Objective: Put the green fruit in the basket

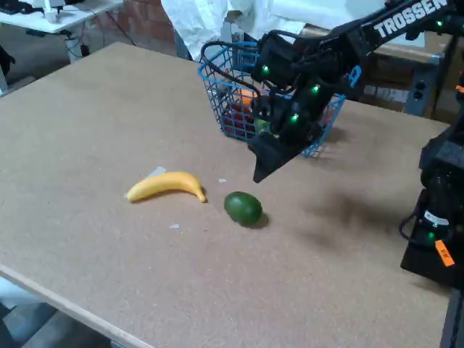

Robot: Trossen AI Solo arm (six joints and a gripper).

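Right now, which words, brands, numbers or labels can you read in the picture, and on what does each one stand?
"TROSSEN": white letters on the black arm, top right of the fixed view; the word runs to the picture's edge.
Orange tag on the black base, right edge: dark marks, too small and blurred to read.
Nothing else is readable.

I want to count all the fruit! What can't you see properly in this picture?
- Fixed view: the basket contents are mostly hidden by the arm; only red, orange and green bits show.
- The gripper is dark and blurred; open or shut is unclear.
- The green fruit and banana show fully.
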